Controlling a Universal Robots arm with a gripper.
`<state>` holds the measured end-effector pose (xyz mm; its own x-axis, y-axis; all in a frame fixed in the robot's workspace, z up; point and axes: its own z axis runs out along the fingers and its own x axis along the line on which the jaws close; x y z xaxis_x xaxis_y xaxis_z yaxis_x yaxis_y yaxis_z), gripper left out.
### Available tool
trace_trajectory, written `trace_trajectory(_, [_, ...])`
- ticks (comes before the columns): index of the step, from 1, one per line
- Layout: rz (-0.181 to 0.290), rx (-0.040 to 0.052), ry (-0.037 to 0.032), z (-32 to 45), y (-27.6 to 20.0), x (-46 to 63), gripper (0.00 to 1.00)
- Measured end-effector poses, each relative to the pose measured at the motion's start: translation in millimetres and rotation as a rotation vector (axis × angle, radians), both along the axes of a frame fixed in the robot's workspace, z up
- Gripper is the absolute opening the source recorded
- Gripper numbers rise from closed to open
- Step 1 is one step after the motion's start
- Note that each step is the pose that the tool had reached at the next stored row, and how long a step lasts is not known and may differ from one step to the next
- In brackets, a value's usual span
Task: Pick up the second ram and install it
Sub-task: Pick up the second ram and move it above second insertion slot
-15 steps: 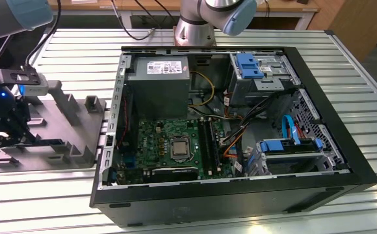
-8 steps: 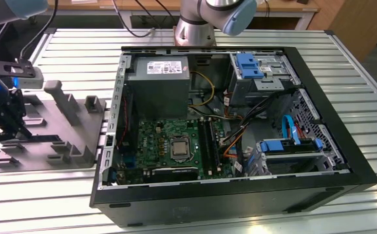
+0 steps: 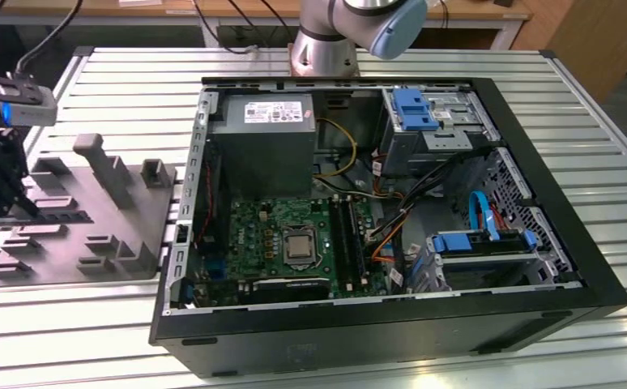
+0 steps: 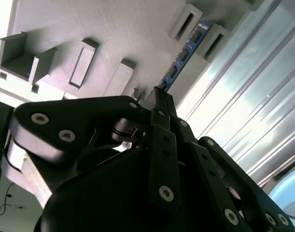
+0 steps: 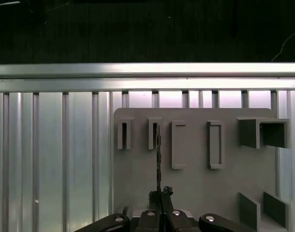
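The second ram [image 4: 187, 49] is a narrow blue-green stick with black chips, held on edge above the slotted blocks of a grey holder plate [image 4: 104, 29]. In the first wrist view the ram [image 5: 158, 154] is a thin dark line running from a slot toward my fingertips. My gripper [image 5: 161, 192] closes near its middle, and the stick runs on past both sides of the black fingers. In the exterior view my gripper [image 3: 24, 209] hangs over the holder plate [image 3: 87, 243] at the exterior view's left, with the ram [image 3: 63, 216] beside its tip.
An open black computer case [image 3: 400, 328] lies to the exterior view's right of the holder, showing a green motherboard [image 3: 259, 235], a grey power supply [image 3: 262, 138], cables and blue drive brackets [image 3: 416, 109]. Upright grey posts [image 3: 103, 166] rise from the holder. The ribbed metal table [image 3: 573, 97] runs all around.
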<state>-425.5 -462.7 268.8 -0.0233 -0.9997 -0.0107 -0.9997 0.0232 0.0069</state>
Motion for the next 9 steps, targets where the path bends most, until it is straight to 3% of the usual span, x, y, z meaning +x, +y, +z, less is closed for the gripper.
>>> trace_trajectory(5, [0.000, -0.0001, 0.0001, 18.7, 0.0, 0.0, 0.11])
trace_trajectory(9, [0.000, 0.0000, 0.0000, 25.8, 0.0, 0.0, 0.11])
